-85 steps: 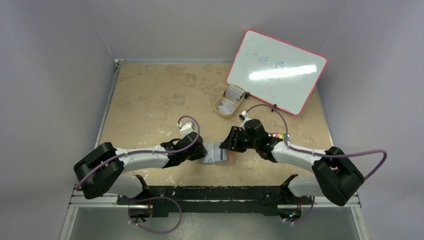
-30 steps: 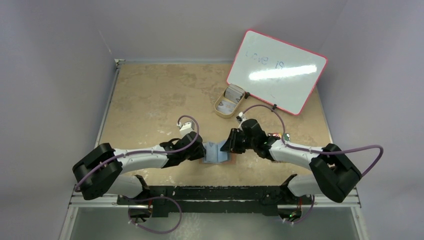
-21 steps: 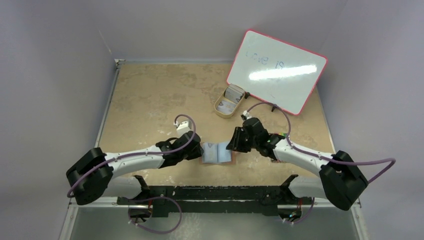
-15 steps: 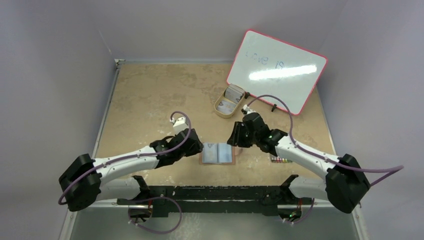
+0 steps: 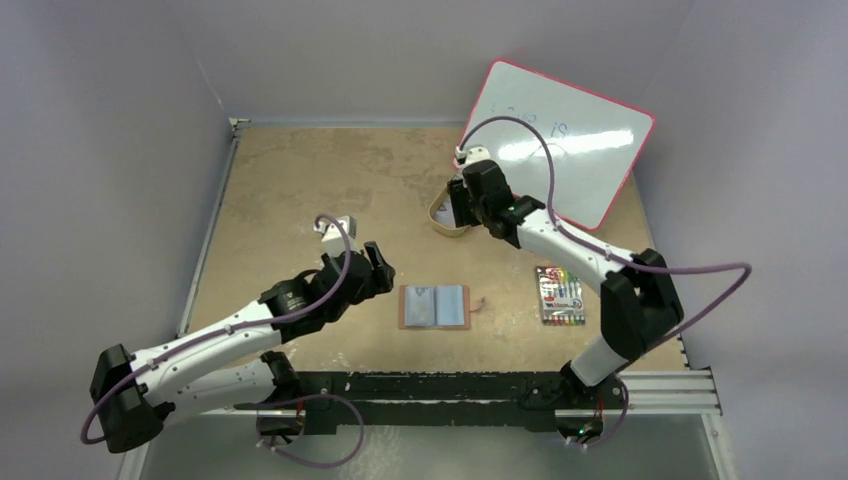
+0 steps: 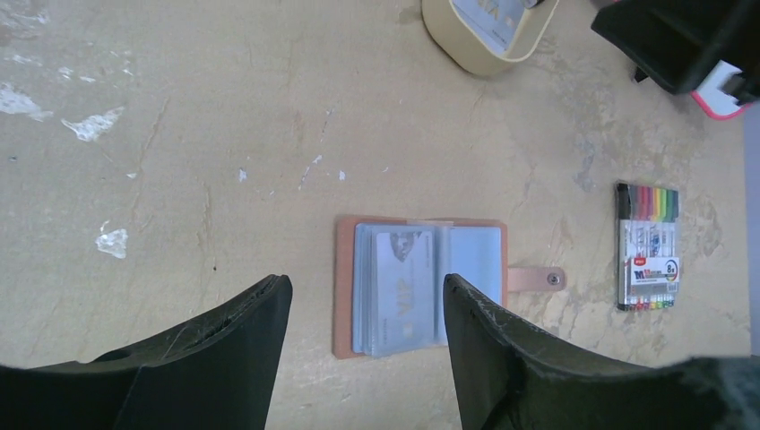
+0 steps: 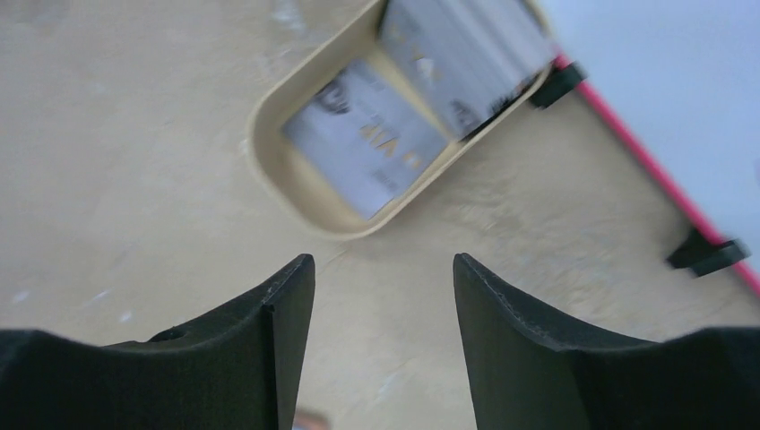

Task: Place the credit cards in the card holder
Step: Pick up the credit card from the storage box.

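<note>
Arms [image 5: 230, 325] [image 5: 560, 240] withdrawn from card holder [image 5: 434, 307]; scuffed tan table [image 5: 300, 190], grey walls [image 5: 110, 150]

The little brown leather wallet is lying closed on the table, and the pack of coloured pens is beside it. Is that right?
Not quite. The small reddish-brown leather card holder lies open, not closed, with its clear sleeves facing up. The left wrist view shows this best. The pack of coloured marker pens does lie beside it.

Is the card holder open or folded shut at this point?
Open. The card holder lies spread flat, both sleeve pages facing up, a card showing in one, its snap tab unfastened, sticking out.
</note>
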Available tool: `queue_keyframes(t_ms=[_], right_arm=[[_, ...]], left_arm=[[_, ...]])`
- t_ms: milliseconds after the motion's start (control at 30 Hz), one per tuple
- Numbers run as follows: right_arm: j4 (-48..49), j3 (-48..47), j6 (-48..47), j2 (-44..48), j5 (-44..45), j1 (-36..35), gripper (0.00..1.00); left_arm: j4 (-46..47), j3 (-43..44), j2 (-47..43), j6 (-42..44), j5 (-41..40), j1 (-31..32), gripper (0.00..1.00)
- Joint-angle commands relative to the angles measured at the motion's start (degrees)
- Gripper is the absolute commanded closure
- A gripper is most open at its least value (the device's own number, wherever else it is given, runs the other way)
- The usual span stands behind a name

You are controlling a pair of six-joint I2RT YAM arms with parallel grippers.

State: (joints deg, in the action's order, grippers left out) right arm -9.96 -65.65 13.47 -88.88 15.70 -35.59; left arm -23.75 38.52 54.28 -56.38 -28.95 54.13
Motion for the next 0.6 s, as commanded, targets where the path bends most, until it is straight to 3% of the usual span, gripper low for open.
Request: queue_keyframes(t_ms=[0,233,567], right_arm=[[3.66,-6.15,-14.53,-5.64,5.75,4.08,0.38],[5.45,-13.75,-25.77,-16.23,8.54,5.35,0.36],[4.58,-22.36,-29.48,-26.19,7.63,5.95,0.35]], left_arm=[[-3.92,2.83,-3.94,3.43,-3.33,-0.13,0.37],[-7.34,2.0,-9.12,3.88,-4.99,-0.13,0.37],[-10.33,1.73,-13.54,3.65,-6.11,-0.09,0.37]])
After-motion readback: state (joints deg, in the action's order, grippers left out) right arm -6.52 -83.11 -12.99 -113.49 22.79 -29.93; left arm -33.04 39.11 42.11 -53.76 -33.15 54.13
